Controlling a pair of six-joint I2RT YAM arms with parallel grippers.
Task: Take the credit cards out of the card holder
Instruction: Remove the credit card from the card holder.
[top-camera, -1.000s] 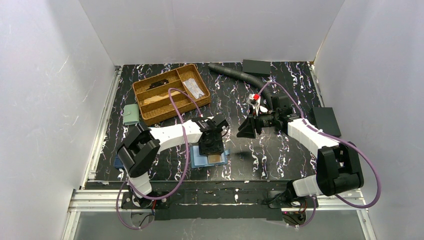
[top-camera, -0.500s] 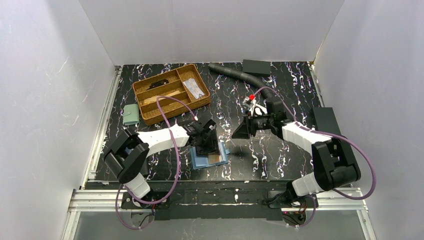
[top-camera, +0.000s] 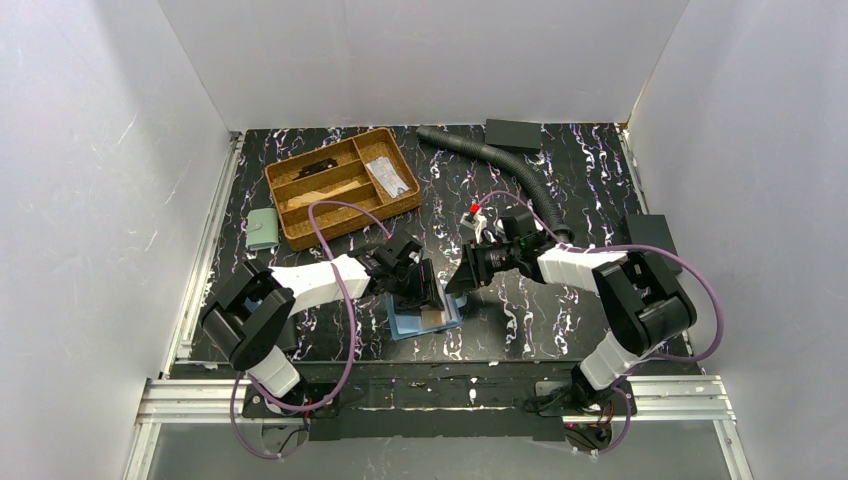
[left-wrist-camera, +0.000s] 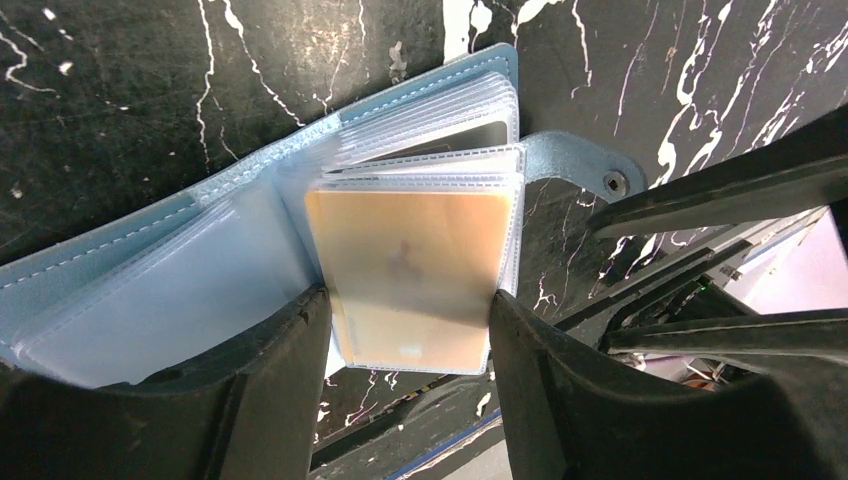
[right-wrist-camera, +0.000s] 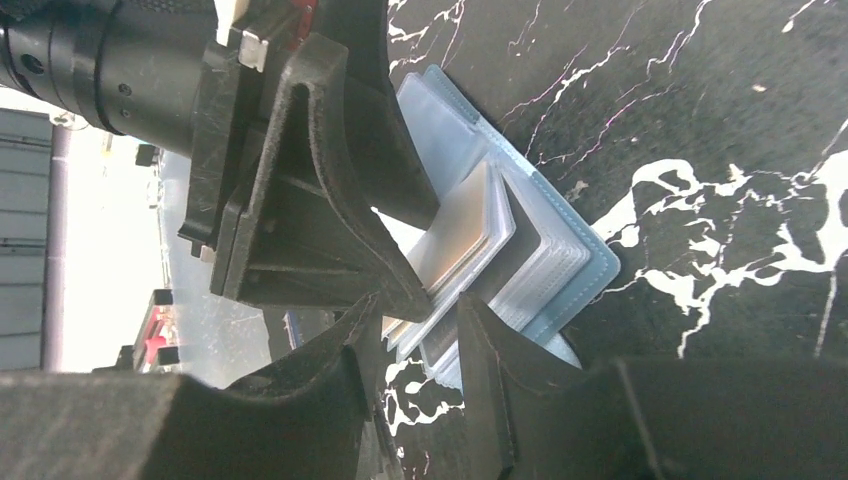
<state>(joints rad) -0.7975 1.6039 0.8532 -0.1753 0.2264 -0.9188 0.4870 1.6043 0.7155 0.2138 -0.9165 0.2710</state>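
Left pincer (left-wrist-camera: 403, 300) is down on the card holder (top-camera: 425, 322), which lies open on the marbled black tabletop (top-camera: 540, 320), low and centre in the overhead view. From the left wrist camera the teal-blue cover is spread flat and the clear plastic sleeves fan up out of the spine. One sleeve stands apart from the rest with an orange credit card (left-wrist-camera: 410, 270) inside it. The two black fingers (left-wrist-camera: 290, 370) sit tight against its side edges, so the left pincer is clamped across that card in its sleeve.

The holder's small side tab (left-wrist-camera: 580, 165) with its snap pokes out at the upper right of that view. Just past it come the right arm's dark fingers (left-wrist-camera: 720, 185).

The right pincer (right-wrist-camera: 423, 305) is in close from the right of the overhead frame, nose to nose with the left one. On its own camera, the lower edge of the lifted sleeves sits in the gap between its two fingers. I cannot tell whether it is pinching them or only straddling them.

Further back, at the upper left of the tabletop, sit a wooden divided tray (top-camera: 325, 153) and a pale green pouch (top-camera: 263, 228). A corrugated black hose (top-camera: 480, 152) curves along the top.
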